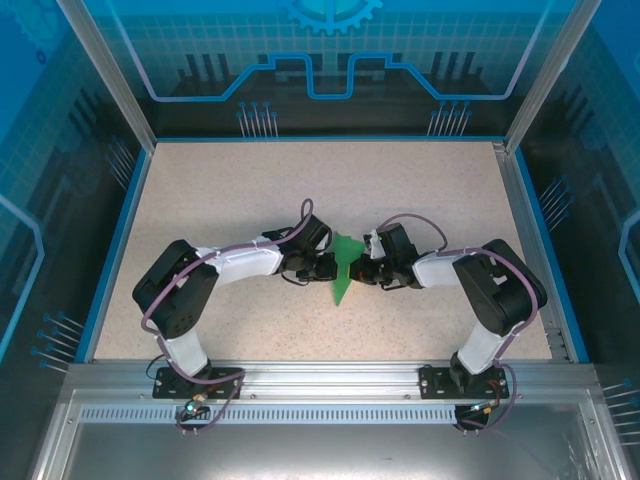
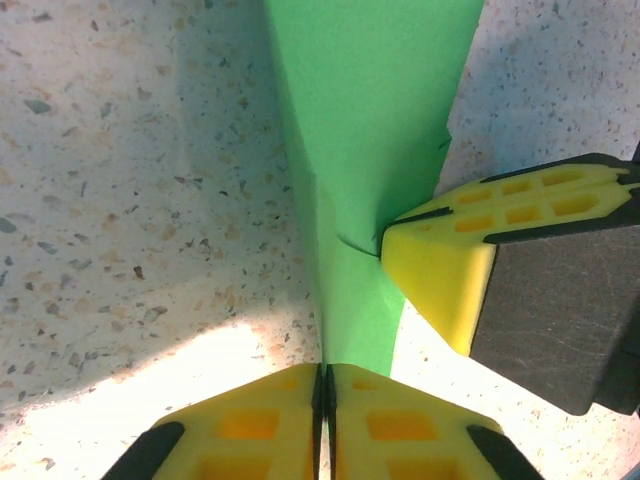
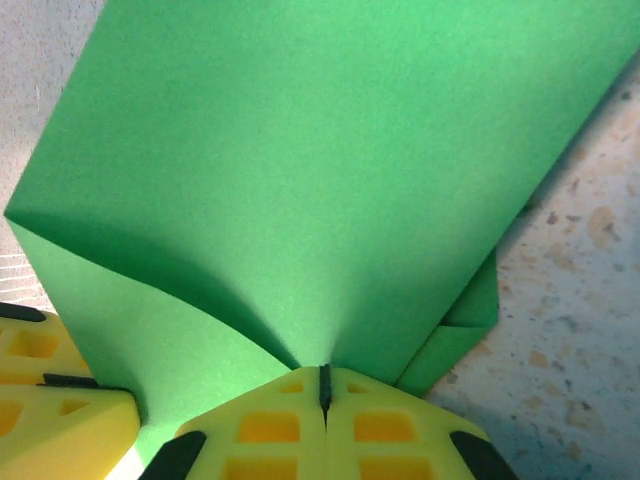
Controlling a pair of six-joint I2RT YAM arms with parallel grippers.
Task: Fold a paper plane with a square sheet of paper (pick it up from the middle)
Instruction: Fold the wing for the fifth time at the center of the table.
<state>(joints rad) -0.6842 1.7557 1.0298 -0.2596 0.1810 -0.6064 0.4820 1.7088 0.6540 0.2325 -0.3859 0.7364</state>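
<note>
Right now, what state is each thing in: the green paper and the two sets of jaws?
Folded green paper: creased into a narrow pointed wedge, tip toward the arms' bases, pinched from the right side.
Left jaws: still closing on the paper, its edge in the seam between them.
Right jaws: shut on the paper, which creases where it runs in between them.

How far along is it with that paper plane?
Done: the green paper is already creased into a pointed wedge with layered folds. In hand: the right gripper pinches an edge of it, jaws shut, and the left gripper is still closing on another. Left: probably the final folds; it doesn't look like a finished plane yet.
</note>
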